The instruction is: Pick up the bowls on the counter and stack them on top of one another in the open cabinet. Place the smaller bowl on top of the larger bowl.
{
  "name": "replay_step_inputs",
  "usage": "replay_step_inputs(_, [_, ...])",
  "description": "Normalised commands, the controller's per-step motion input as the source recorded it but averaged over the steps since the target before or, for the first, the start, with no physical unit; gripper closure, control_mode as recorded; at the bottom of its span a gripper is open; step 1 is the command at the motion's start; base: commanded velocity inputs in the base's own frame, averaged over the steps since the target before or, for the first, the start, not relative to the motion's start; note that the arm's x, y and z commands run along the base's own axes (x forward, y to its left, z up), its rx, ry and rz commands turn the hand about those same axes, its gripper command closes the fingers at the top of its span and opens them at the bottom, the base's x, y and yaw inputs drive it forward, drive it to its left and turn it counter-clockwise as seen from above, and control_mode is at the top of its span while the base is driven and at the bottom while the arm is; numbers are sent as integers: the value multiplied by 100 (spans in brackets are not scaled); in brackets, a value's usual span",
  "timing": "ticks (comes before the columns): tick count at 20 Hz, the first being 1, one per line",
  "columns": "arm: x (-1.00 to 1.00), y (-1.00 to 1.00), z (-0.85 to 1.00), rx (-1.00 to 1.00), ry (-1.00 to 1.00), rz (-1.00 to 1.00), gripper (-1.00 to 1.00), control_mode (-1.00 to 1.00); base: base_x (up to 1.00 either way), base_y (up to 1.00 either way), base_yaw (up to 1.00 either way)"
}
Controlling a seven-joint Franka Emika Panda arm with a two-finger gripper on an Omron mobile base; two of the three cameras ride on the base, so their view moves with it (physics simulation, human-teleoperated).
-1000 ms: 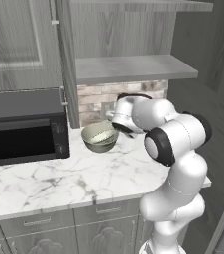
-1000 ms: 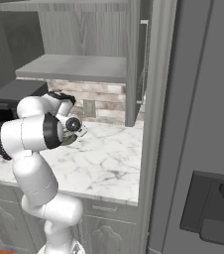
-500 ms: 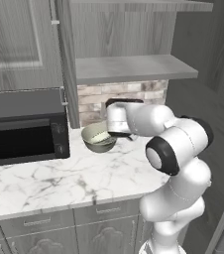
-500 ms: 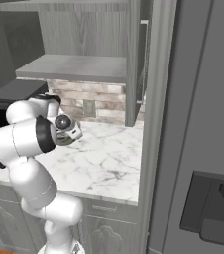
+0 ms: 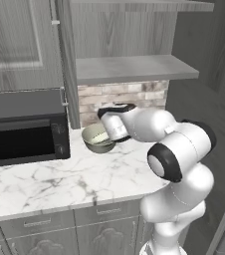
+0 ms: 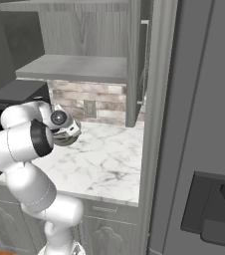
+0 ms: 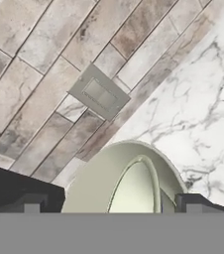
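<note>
The larger bowl [image 5: 95, 140], olive-grey with a pale inside, sits on the counter [image 5: 59, 179] by the brick wall, just right of the microwave. My gripper [image 5: 107, 133] is open and reaches in at the bowl's right rim. In the hand view the bowl [image 7: 104, 178] lies close between my two spread fingertips [image 7: 32, 203], with nothing gripped. From the right, the hand [image 6: 63, 128] covers most of the bowl [image 6: 70, 140]. The open cabinet's shelf [image 5: 134, 68] hangs bare above the bowl. The smaller bowl sits inside the larger one.
A black microwave [image 5: 22, 127] stands left of the bowl. The cabinet's tall narrow door [image 6: 134, 60] juts out at the shelf's right end. A wall outlet plate [image 7: 99, 94] sits in the brick backsplash. A grey fridge [image 6: 199, 124] stands right of the counter [image 6: 104, 159].
The hand has swung left and down from beside the bowl to its rim. The elbow has dropped lower. The jaws stayed wide and the bowl has not moved.
</note>
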Motion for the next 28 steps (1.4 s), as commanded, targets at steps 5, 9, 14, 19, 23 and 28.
replay_step_inputs(5, [-13, -11, 50, -1, 6, -7, -100, -100, 0, 0, 0])
replay_step_inputs(9, [-40, -19, 40, -4, 7, -6, -100, -100, 0, 0, 0])
replay_step_inputs(14, [-26, -4, 79, -3, 6, -6, -100, -100, 0, 0, 0])
replay_step_inputs(19, [-12, 0, 91, -3, 8, -6, -100, -100, 0, 0, 0])
replay_step_inputs(23, [-41, 0, 64, -4, 8, -2, -100, -100, 0, 0, 0])
replay_step_inputs(28, [-44, 4, 56, -3, 9, 5, -100, -100, 0, 0, 0])
